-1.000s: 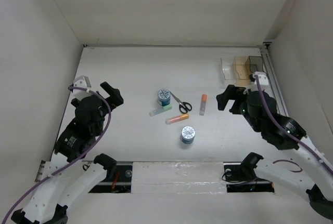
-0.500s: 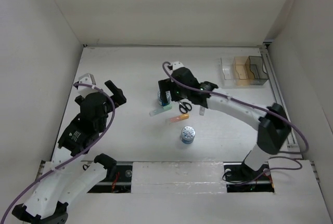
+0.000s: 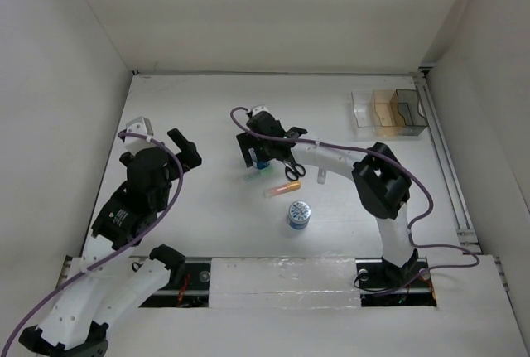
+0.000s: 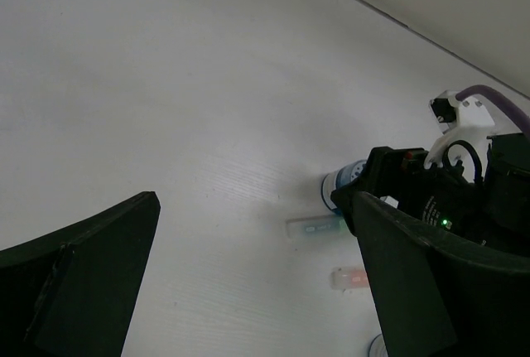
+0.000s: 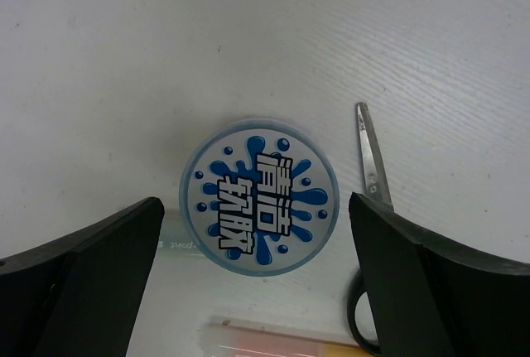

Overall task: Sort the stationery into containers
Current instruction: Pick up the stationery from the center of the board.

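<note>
Bright, even diffuse light — soft faint shadows, wrist views greyer (corners dim), roll label sharp.

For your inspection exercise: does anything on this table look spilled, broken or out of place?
Nothing is spilled or broken. The scissors, pens and rolls lie scattered in the middle, none yet in the organiser at the far right.

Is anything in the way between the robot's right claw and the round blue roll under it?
No, nothing visible. The right gripper hangs over the blue-and-white roll with open jaws, and the roll's top shows bare between them. The scissors lie close beside it, not on it.
</note>
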